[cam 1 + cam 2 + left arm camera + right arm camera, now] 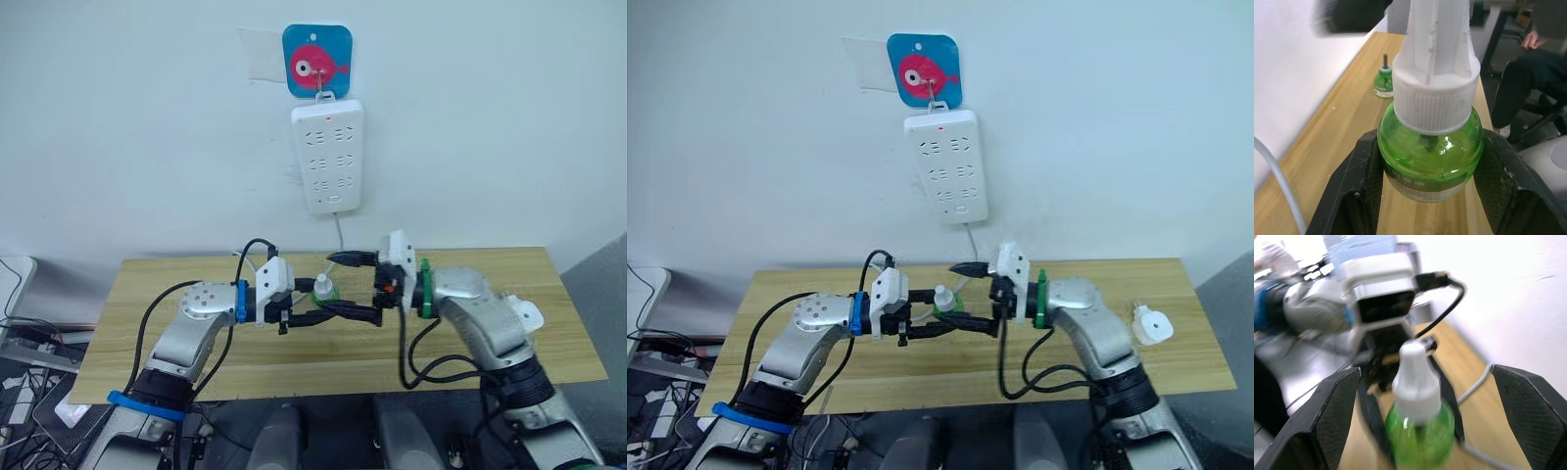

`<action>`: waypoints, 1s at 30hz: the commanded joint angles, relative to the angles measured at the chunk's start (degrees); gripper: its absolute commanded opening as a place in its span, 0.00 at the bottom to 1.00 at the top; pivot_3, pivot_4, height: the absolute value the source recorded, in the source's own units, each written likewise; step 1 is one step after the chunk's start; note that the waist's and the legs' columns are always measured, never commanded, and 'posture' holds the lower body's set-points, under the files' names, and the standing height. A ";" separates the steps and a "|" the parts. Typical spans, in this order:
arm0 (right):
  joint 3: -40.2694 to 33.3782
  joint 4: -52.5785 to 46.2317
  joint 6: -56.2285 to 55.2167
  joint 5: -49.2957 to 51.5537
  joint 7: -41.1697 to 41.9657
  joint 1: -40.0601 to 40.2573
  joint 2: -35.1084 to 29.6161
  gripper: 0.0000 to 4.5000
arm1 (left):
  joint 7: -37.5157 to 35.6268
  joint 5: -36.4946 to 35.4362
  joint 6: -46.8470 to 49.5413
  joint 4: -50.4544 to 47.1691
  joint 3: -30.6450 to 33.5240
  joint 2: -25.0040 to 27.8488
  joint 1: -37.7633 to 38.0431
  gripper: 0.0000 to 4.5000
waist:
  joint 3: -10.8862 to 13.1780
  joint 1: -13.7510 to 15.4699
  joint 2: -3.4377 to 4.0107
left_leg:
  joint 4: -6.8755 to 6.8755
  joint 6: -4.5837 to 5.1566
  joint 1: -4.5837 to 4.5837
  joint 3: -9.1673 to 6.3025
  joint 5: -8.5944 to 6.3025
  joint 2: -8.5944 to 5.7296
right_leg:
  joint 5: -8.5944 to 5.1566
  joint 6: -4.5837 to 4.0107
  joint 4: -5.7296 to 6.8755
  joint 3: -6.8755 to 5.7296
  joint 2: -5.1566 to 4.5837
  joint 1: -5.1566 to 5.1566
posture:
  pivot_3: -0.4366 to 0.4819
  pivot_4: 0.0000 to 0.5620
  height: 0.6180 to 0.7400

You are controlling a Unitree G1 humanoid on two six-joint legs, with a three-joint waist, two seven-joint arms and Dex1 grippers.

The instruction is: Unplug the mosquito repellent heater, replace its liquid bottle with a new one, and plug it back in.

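Item: light wooden rectangular table (549, 333), standing against a pale wall.

Item: tall white multi-socket power strip (327, 157), hung on the wall above the table's far edge from a hook on a blue square sticker with a pink fish (317, 60). A pale cable (340, 233) drops from its lower end toward the table.

Item: round green translucent liquid bottle with a ribbed white screw collar and tall white cap (1431, 142), upright above the middle of the table, between the two arms. A label band runs round its base.

Item: left gripper (1430, 196), black fingers pressed against both sides of the green bottle's body, clamped on it well above the table.

Item: right gripper (1425, 421), reaching in from the opposite side, its two black fingers spread wide to either side of the same bottle and not touching it; one finger rides above the bottle, the other lies over the table.

Item: small white rounded plastic mosquito repellent heater with a round vent hole on its face (1151, 325), lying on the table near its right end, just beside the right forearm, well apart from the power strip and unplugged.

Item: second small green bottle with a bare dark wick (1383, 82), standing farther along the table, near the wall.

Item: a seated person in dark trousers (1520, 88), off the table's edge.
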 commanded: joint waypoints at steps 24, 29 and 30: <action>-8.07 -0.92 0.00 3.71 2.55 0.32 -10.88 1.00 | -1.03 0.38 -2.08 0.77 0.44 -0.55 -1.08 0.49 | -0.01 -0.13 -0.01 | 0.00 0.02 -0.01 0.02 -0.01 0.00 | 0.00 0.00 -0.07 0.00 0.14 0.05 | 0.39 0.32 1.00; -6.20 -1.92 0.94 5.95 8.30 1.04 -13.60 1.00 | -1.32 0.45 -2.27 0.94 0.84 -0.03 -1.04 0.49 | -0.01 -0.33 -0.01 | 0.00 0.03 0.02 0.03 -0.01 0.08 | 0.00 0.00 -0.04 0.00 0.22 0.06 | 0.40 0.31 1.00; -5.49 -2.29 1.57 6.33 8.12 0.72 -12.72 1.00 | -1.27 0.52 -2.25 0.91 0.80 -0.07 -1.15 0.49 | -0.01 -0.46 -0.01 | 0.00 0.03 0.03 0.04 -0.01 0.11 | 0.00 0.00 -0.04 0.01 0.26 0.06 | 0.40 0.31 1.00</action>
